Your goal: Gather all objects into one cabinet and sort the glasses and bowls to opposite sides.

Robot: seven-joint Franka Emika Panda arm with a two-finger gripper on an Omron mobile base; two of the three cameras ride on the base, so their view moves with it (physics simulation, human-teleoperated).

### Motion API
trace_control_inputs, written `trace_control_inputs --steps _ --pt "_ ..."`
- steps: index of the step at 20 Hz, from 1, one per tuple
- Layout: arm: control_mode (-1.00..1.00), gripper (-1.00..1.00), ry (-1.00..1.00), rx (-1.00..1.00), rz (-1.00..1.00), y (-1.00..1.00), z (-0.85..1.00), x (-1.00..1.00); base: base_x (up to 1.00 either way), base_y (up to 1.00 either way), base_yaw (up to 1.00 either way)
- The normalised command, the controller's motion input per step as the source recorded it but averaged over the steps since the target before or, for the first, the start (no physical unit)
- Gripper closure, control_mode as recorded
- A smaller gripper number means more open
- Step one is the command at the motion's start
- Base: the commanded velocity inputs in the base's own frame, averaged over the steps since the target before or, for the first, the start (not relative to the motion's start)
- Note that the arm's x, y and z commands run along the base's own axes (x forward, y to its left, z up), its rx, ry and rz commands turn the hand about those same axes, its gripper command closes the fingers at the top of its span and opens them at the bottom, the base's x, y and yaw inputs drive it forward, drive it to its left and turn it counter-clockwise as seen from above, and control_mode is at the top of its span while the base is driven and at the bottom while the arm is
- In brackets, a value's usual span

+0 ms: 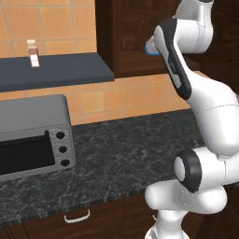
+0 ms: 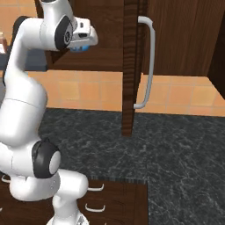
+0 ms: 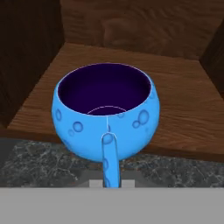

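Observation:
A bright-blue bowl (image 3: 105, 118) with a dark navy inside and a blue handle hangs level just in front of the open cabinet's wooden shelf (image 3: 183, 96), above the shelf's front edge. My gripper (image 3: 107, 180) is shut on the bowl's handle from the near side. In the right base view the gripper (image 2: 85, 43) is raised at the cabinet mouth, with the blue bowl (image 2: 80, 48) peeking out beneath the hand. The bowl (image 1: 150, 47) shows as a blue sliver behind the forearm in the left base view, before the dark cabinet (image 1: 130, 42). The shelf ahead is bare as far as I see.
The cabinet door (image 2: 129, 66) stands open, edge-on, with its long silvery handle (image 2: 149, 61) to the right of the hand. A silver toaster (image 1: 32, 140) sits at the left on the dark stone counter (image 1: 130, 149). A small bottle (image 1: 33, 53) stands on a dark ledge.

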Motion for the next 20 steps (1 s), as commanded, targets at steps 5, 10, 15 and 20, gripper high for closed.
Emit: trace_control_inputs --steps 5,10,15,20 --pt "-1.0 1.0 -0.59 -0.11 0.05 0.06 -0.88 -0.67 0.0 0.0 0.0" --pt "-1.0 1.0 -0.32 -0.01 0.0 0.0 -0.11 -0.61 0.0 0.0 0.0" --pt "-1.0 1.0 -0.01 0.0 0.0 0.01 0.05 -0.28 0.0 0.0 0.0" --pt "1.0 1.0 0.0 0.0 0.0 0.0 0.03 -0.16 -0.45 0.0 0.01"
